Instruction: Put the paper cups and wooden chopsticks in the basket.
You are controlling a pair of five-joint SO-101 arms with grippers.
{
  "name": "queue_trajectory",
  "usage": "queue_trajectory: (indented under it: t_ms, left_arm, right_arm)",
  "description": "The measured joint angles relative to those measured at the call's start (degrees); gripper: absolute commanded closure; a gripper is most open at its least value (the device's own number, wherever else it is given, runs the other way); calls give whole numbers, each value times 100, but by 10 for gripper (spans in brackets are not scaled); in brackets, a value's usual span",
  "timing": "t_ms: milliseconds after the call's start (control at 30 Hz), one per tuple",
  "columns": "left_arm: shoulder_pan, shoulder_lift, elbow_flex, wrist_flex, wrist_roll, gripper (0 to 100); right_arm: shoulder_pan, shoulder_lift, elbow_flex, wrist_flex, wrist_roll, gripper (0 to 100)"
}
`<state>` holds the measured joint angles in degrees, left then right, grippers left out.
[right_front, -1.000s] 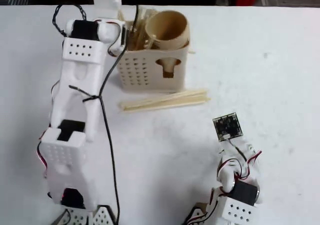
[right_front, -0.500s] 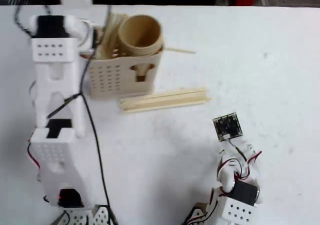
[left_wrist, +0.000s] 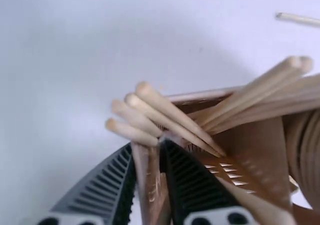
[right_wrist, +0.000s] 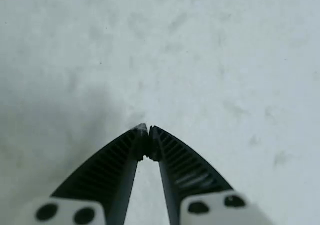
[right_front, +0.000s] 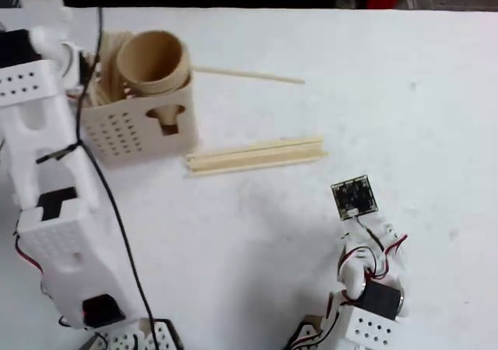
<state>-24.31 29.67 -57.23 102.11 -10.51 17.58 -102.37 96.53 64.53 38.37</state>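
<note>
1. Left gripper (left_wrist: 148,147) pinches the basket (right_front: 140,128) wall, probably to reposition it. Paper cups (right_front: 153,58) and several chopsticks (left_wrist: 165,115) are already inside.
2. Chopstick bundle (right_front: 255,155) and stray stick (right_front: 249,75) lie on the table (right_front: 420,117), unloaded.
3. Right gripper (right_wrist: 146,131): fingers pressed together, empty, parked.

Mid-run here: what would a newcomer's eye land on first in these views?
The white basket at the table's far left, holding a paper cup and loose chopsticks, with the left end effector clamped on its wall. Then the chopstick bundle lying mid-table, and a lone chopstick beyond it.
</note>
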Motion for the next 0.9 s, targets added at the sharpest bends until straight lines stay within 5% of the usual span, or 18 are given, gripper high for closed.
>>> queue_trajectory:
  t_ms: [300,467,900]
  left_arm:
    - [-211,-510,9,0,-369,830]
    - [-229,-1178,9,0,-580,830]
    - [-730,-3815,-9,0,-677,830]
  right_arm:
    - [0,0,0,0,0,972]
    - [-273,0,0,0,53,876]
    - [-396,352,-1345,800,246,907]
